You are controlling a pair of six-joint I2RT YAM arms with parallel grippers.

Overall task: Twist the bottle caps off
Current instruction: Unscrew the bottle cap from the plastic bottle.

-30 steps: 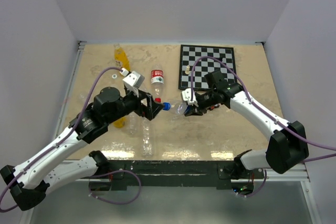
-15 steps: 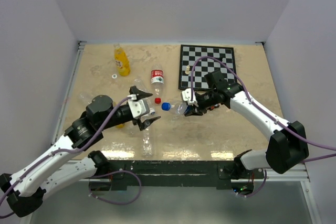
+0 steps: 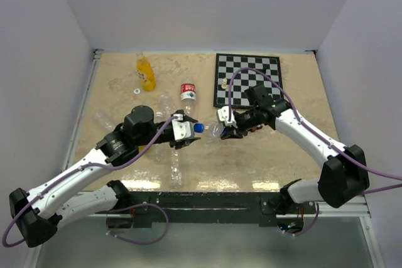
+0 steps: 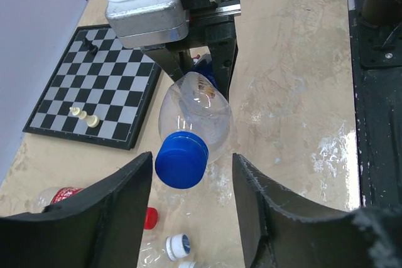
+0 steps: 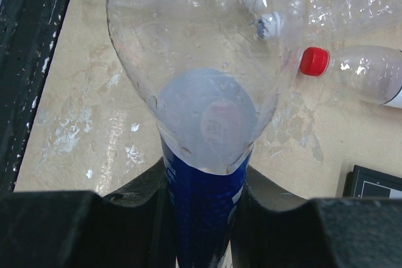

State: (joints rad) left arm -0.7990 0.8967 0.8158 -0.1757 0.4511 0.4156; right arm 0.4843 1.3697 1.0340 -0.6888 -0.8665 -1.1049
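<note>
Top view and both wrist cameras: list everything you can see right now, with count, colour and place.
clear bottle with blue label: one, mid-table, held
blue cap: one, on that bottle
orange bottles: two, one back left, one mostly hidden under the left arm
small white cap: one, loose beside the back orange bottle
red-capped bottle: one, clear, red-and-white label, centre back
clear unlabelled bottles: at least three, lying left of centre
chessboard: one, black-and-white, back right
white chess pieces: a few, board's left edge
table: beige
left gripper: open, fingers either side of the blue cap, gaps showing
right gripper: shut on the labelled bottle
</note>
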